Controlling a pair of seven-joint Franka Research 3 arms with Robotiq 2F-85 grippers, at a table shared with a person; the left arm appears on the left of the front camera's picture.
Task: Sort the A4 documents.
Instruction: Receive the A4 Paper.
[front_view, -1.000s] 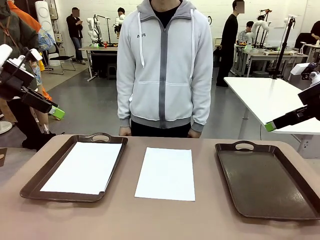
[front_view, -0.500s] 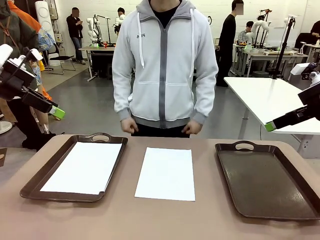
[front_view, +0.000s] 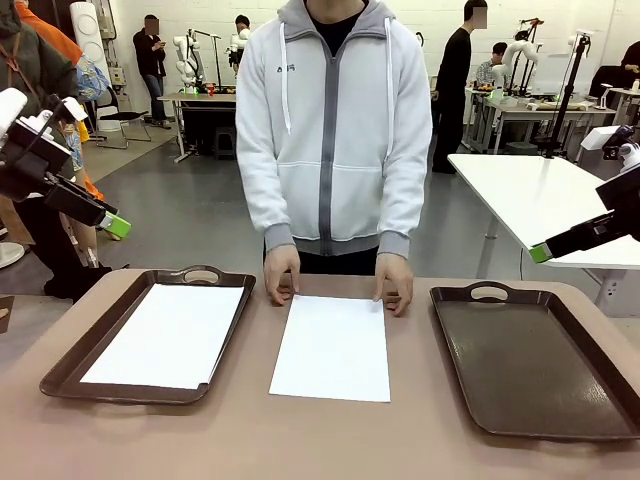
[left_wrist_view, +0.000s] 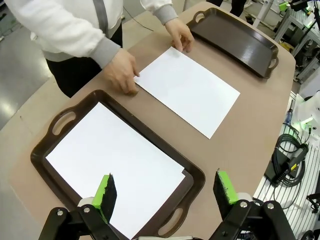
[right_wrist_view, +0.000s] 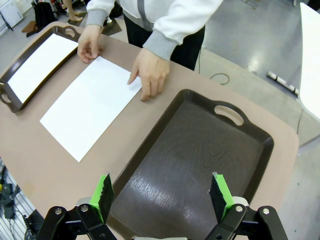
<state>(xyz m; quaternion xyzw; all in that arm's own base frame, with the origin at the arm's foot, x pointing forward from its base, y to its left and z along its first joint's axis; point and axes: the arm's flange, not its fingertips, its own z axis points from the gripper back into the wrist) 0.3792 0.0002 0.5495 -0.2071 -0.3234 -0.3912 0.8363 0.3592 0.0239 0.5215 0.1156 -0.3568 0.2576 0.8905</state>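
From my station the sort looks about half done, if these two are all the paper there is. The filed sheet (front_view: 175, 333), an A4 document, lies flat inside the left tray (front_view: 100, 340), which sits toward the left edge of the bench (front_view: 320, 440). The loose sheet (front_view: 333, 347), the other A4 document, lies on the bare bench midway between the side edges, in no tray. The right tray (front_view: 530, 365), toward the right edge, holds nothing. The person at the far edge has one hand (front_view: 281, 275) at one far corner of the loose sheet and the other hand (front_view: 395, 282) at the other far corner; I can't tell whether they are squaring it or offering it. My left gripper (left_wrist_view: 165, 190) hangs above the left tray with its fingers spread wide and nothing between them. My right gripper (right_wrist_view: 161, 195) hangs above the right tray, equally spread and empty. Neither touches paper. What remains, as I judge it, is getting the loose sheet into a tray, most likely the empty right one, and a thin sheet lying flat will be awkward to lift.
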